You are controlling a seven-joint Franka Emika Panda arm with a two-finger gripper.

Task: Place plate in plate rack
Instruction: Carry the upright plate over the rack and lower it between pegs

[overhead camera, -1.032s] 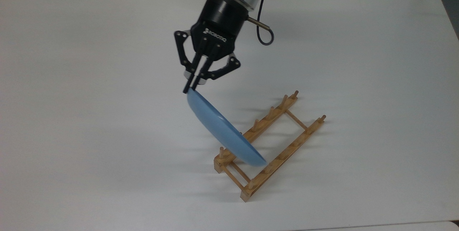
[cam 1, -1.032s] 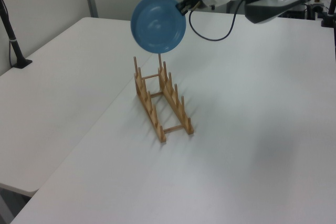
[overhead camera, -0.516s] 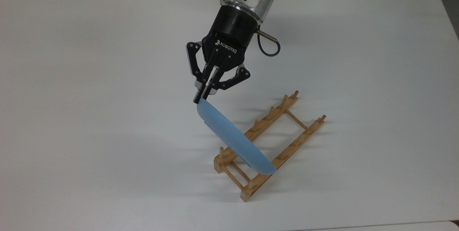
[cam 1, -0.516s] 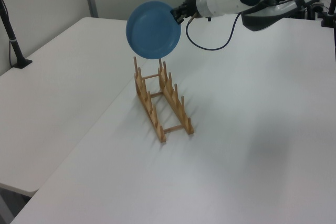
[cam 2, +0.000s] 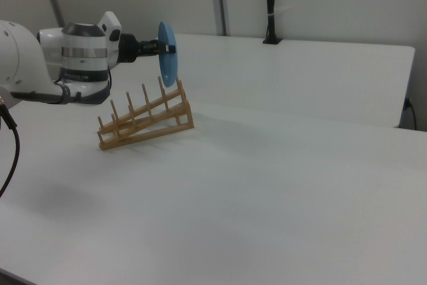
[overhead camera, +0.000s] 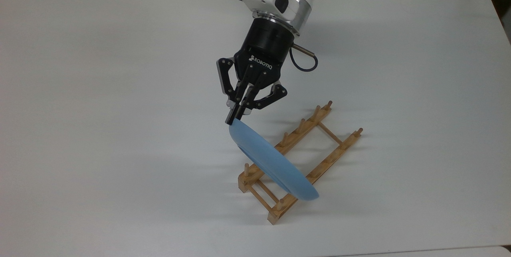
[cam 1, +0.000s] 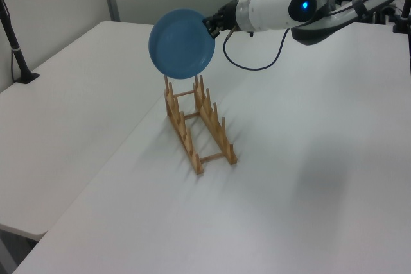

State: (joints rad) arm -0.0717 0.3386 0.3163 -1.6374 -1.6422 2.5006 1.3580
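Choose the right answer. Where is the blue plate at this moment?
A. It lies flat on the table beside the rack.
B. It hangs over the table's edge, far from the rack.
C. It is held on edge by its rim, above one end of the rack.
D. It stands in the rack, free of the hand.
C: the hand grips the plate by its rim, and the plate stands on edge over one end of the plate rack.

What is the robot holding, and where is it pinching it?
The end effector holds the light-blue plate, pinched at its rim, the edge farthest from the plate rack in the top view.
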